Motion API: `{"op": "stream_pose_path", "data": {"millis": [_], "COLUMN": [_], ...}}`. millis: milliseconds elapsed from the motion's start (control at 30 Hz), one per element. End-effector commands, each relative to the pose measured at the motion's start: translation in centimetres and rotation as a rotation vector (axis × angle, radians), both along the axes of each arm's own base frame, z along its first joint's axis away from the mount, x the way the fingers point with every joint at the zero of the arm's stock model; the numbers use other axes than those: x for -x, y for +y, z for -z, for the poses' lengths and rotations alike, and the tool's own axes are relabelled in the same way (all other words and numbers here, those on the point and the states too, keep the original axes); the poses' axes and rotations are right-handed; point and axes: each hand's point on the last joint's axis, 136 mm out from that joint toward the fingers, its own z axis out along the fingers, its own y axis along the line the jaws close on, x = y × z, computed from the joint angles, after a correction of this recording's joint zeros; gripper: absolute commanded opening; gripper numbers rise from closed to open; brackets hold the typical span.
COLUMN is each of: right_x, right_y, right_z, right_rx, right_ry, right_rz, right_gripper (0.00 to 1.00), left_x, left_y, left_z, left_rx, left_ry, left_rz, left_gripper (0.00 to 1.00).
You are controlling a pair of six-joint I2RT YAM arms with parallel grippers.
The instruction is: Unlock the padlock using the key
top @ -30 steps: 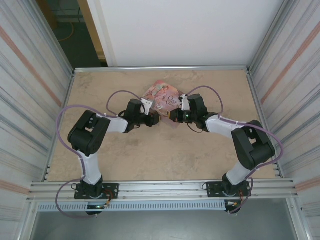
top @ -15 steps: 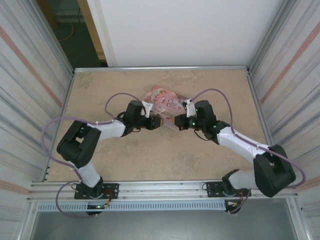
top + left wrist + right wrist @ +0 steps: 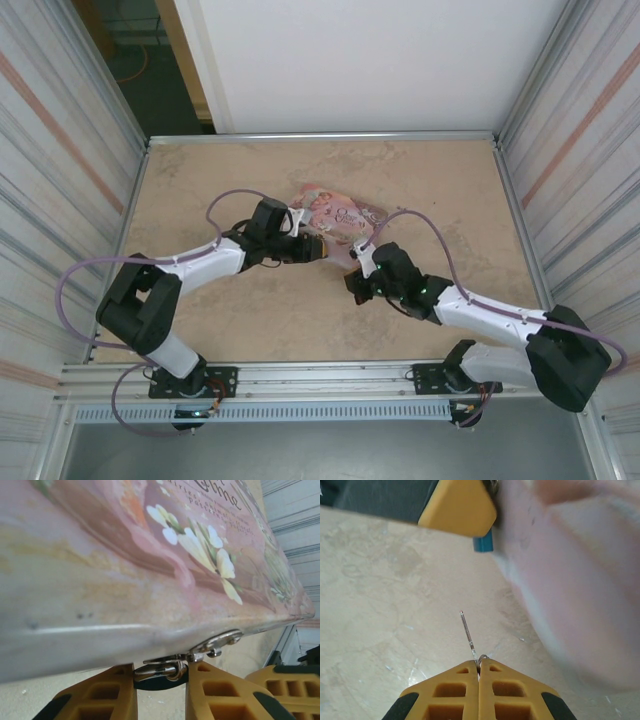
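Note:
The padlock hangs from the hasp (image 3: 216, 643) at the edge of a pink illustrated tin (image 3: 338, 212). Its silvery shackle (image 3: 161, 671) and dark blue body lie between the yellow fingers of my left gripper (image 3: 160, 681), which is shut on it. In the right wrist view the blue padlock (image 3: 483, 543) peeks out below a left finger (image 3: 457, 505). My right gripper (image 3: 479, 669) is shut on the key (image 3: 467, 632), a thin silver blade pointing up at the padlock from a short way below it. In the top view the right gripper (image 3: 351, 287) sits nearer than the left gripper (image 3: 320, 247).
The tin rests tilted on the beige tabletop (image 3: 200, 190), its side a pink blur (image 3: 570, 580) at the right of the right wrist view. Metal walls (image 3: 70, 180) fence the table on both sides. Purple cables loop over both arms.
My right arm has drawn back toward the near edge with the key, away from the tin. The left arm has risen, still gripping the padlock. The tin has shifted slightly.

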Motion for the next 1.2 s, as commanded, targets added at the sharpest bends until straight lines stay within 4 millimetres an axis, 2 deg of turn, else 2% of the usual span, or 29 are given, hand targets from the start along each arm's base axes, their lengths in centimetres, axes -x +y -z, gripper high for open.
{"op": "stream_pose_path", "data": {"millis": [0,267,567,1167], "right_x": [-1.1,-1.6,-2.6,-3.6], "right_y": [-0.1,1.2,2.5,3.2], "right_z": [-0.2,0.6,0.4,-0.1], "right_rx": [0.055,0.093,0.09,0.071], "right_ry": [-0.119,-0.166,-0.189,-0.193], "right_rz": [0.034,0.032,0.041,0.074], "right_gripper": [0.0,0.0,0.0,0.0], "left_x": [0.3,0.5,0.5,0.5], "left_y": [-0.9,-1.1,-1.0,-0.9], "left_z": [-4.0,-4.3,-4.2,-3.7], "left_rx": [0.081,0.095,0.086,0.08], "left_ry": [-0.008,0.015,0.014,0.019], "left_rz": [0.014,0.014,0.007,0.004], "left_gripper": [0.21,0.2,0.2,0.2]}}
